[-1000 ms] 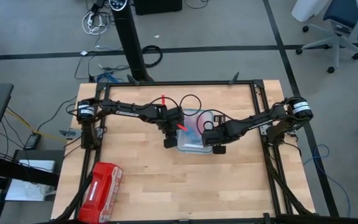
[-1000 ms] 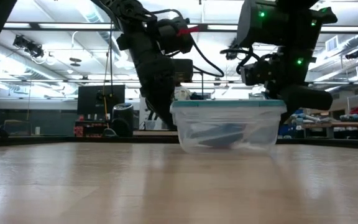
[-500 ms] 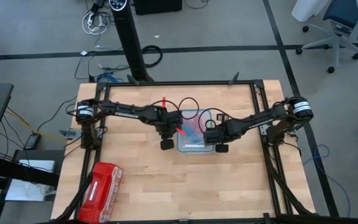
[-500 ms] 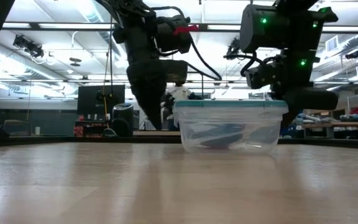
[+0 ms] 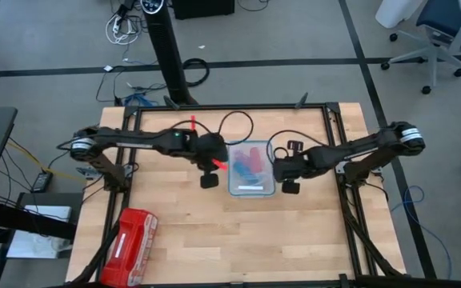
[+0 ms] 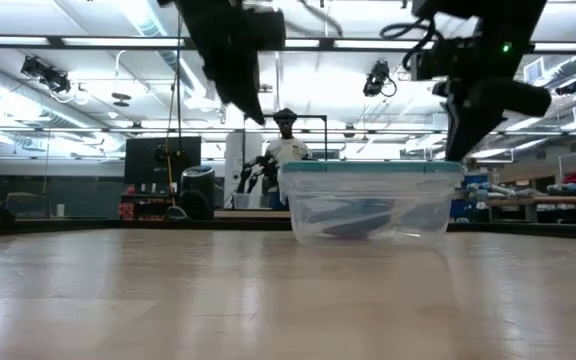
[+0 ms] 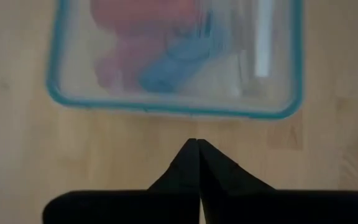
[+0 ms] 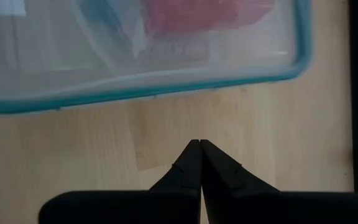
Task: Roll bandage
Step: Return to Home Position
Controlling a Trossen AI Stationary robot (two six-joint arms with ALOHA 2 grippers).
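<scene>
Both empty and pinched closed, the left pincer (image 5: 209, 181) sits at nine o'clock of the clear teal-rimmed plastic container (image 5: 253, 194), the right pincer (image 5: 291, 187) at three; each should back outward without nudging it.

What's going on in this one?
Nothing is being held right now. The blue bandage lies beside red-pink rolls inside the clear container, lid on, mid-table. The left gripper hangs shut off the container's left side and the right gripper shut off its right, neither touching it. A red pouch sits farther left.
</scene>
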